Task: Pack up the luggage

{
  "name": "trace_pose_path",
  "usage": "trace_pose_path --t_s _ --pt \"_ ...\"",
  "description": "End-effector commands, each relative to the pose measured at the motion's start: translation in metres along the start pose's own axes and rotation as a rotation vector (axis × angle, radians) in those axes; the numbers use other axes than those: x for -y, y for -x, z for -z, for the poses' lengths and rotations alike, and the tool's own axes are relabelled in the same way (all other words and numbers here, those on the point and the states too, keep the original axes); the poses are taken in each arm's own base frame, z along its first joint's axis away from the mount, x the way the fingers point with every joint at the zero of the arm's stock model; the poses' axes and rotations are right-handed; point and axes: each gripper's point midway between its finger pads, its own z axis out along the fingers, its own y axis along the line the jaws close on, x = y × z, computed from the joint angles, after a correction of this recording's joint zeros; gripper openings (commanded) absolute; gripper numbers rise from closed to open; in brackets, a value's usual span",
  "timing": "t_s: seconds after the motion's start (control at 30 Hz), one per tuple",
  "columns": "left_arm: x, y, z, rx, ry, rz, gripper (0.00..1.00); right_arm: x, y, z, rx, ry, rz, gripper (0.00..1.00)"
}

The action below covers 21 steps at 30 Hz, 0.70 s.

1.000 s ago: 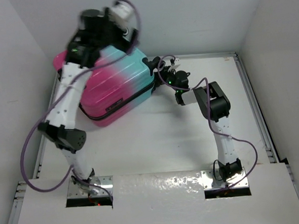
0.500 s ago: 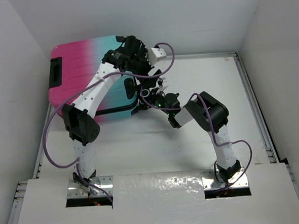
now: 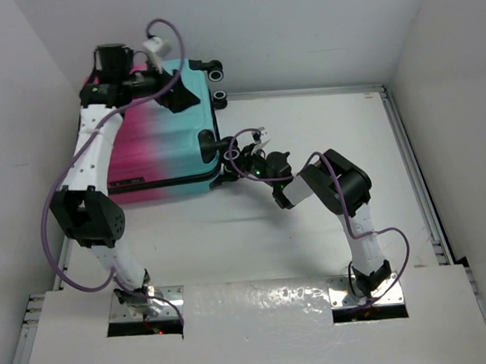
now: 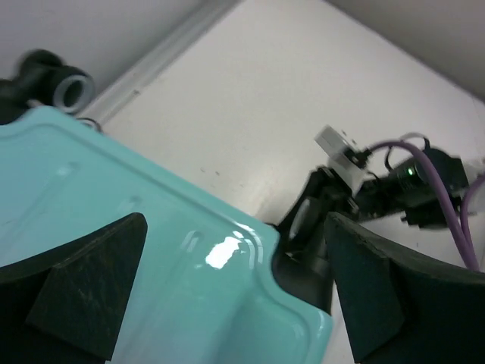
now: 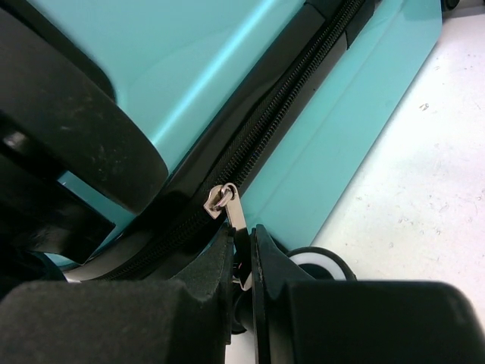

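Observation:
The luggage (image 3: 158, 146), a closed pink-to-turquoise hard shell, lies flat at the table's back left with its wheels (image 3: 216, 70) facing right. My left gripper (image 3: 174, 94) hovers open over the turquoise end; in the left wrist view the shell (image 4: 114, 197) fills the space below the spread fingers (image 4: 91, 280). My right gripper (image 3: 240, 160) is at the near right corner of the luggage. It is shut on the silver zipper pull (image 5: 233, 208), which hangs from the black zipper track (image 5: 288, 114) beside a wheel (image 5: 318, 262).
White walls close in the table at the left, back and right. A metal rail (image 3: 409, 164) runs along the table's right side. Purple cables loop off both arms near the luggage corner (image 3: 239, 145). Bare white table surface (image 3: 330, 119) stretches to the right of the luggage.
The luggage has swung round and now lies flat and square to the table. My left gripper has moved from its right edge back over the top. The right gripper has kept hold at the corner.

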Motion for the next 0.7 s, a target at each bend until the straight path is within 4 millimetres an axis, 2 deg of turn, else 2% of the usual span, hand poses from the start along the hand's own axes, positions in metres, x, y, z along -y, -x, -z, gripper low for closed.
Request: trace_pose_path --t_s 0.0,0.07,0.1,0.13,0.17,0.2,0.23,0.27,0.3,0.33,0.4,0.53,0.57,0.6,0.63,0.67 --pt "0.078 0.066 0.011 0.15 -0.21 -0.122 1.0 -0.059 0.01 -0.002 0.001 0.208 0.048 0.0" --pt "0.092 0.068 0.008 0.13 -0.194 -0.196 1.0 -0.057 0.008 -0.003 -0.013 0.202 0.05 0.0" --pt "0.101 0.054 0.001 0.079 -0.193 -0.314 0.99 -0.058 0.009 -0.003 -0.011 0.201 0.054 0.0" --pt "0.097 0.04 -0.001 0.024 -0.161 -0.386 0.97 -0.057 0.009 -0.003 -0.012 0.197 0.052 0.0" --pt "0.08 0.022 -0.003 -0.063 -0.076 -0.447 0.93 -0.057 0.008 -0.003 -0.013 0.198 0.052 0.0" --pt "0.068 -0.009 -0.006 -0.157 -0.073 -0.483 0.61 -0.057 0.009 -0.003 -0.012 0.197 0.052 0.0" --pt "0.056 -0.025 -0.006 -0.213 -0.041 -0.477 0.45 -0.057 0.009 -0.003 -0.011 0.198 0.05 0.0" --pt "0.044 -0.042 -0.007 -0.261 -0.033 -0.467 0.38 -0.056 0.008 -0.002 -0.012 0.197 0.049 0.0" --pt "0.039 -0.054 -0.001 -0.274 -0.075 -0.452 0.38 -0.056 0.008 -0.002 -0.012 0.196 0.046 0.0" --pt "0.032 -0.058 0.001 -0.285 -0.069 -0.444 0.4 -0.057 0.008 -0.002 -0.01 0.196 0.048 0.0" --pt "0.042 -0.058 0.001 -0.239 -0.169 -0.486 0.47 -0.057 0.008 -0.002 -0.011 0.194 0.046 0.0" --pt "0.07 -0.046 0.003 -0.089 -0.331 -0.583 0.49 -0.055 0.007 -0.001 -0.016 0.188 0.044 0.0" --pt "0.088 -0.049 -0.001 -0.073 -0.407 -0.609 0.57 -0.054 0.007 -0.001 -0.018 0.183 0.046 0.0" --pt "0.094 -0.054 -0.007 -0.107 -0.422 -0.633 0.63 -0.053 0.007 -0.001 -0.017 0.182 0.047 0.0" --pt "0.097 -0.064 -0.013 -0.167 -0.431 -0.673 0.69 -0.053 0.005 0.0 -0.023 0.18 0.047 0.0" --pt "0.091 -0.08 -0.016 -0.274 -0.408 -0.718 0.76 -0.053 0.005 0.0 -0.024 0.18 0.047 0.0"
